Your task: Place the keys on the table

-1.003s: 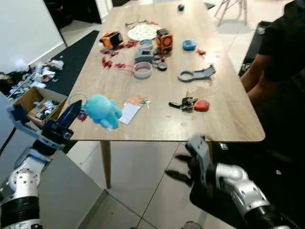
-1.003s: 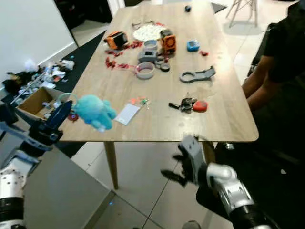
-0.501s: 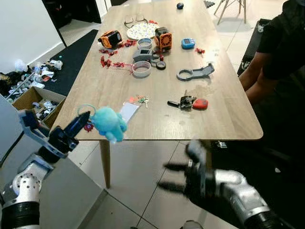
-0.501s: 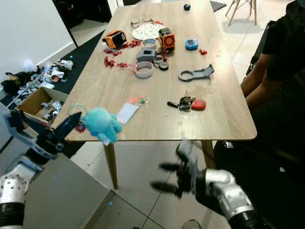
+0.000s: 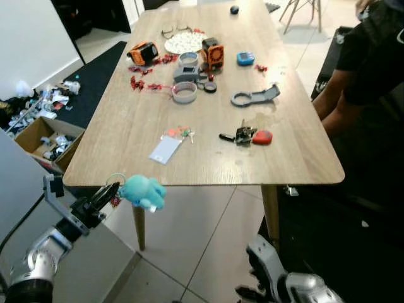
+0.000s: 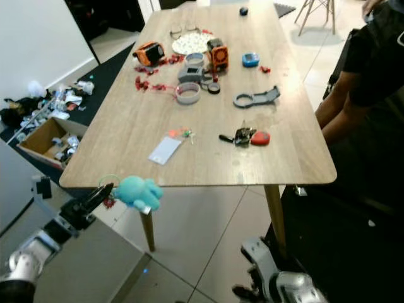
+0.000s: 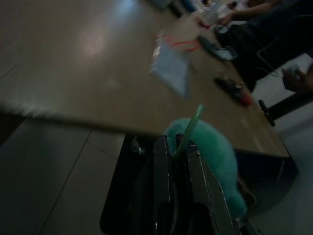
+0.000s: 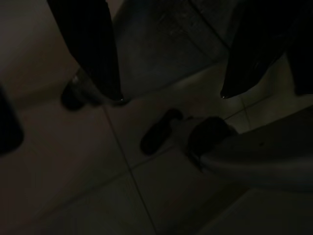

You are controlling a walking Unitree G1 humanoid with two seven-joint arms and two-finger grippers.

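Meanwhile left hand [image 5: 108, 192], pinched on the green ring of the teal plush keychain [image 5: 144, 192], had dropped below the desk [image 5: 208, 148] edge; keys not yet placed. Right hand [image 8: 166, 98] hung low, fingers apart.

My left claw [image 5: 108, 192] is raised low in front of me, arm angled forward, its 2 black fingers [image 7: 164, 166] pinched together on a thin ring. My right arm hangs down beside me, and my right claw [image 8: 168, 54] points at the floor with its 2 fingers spread wide apart.
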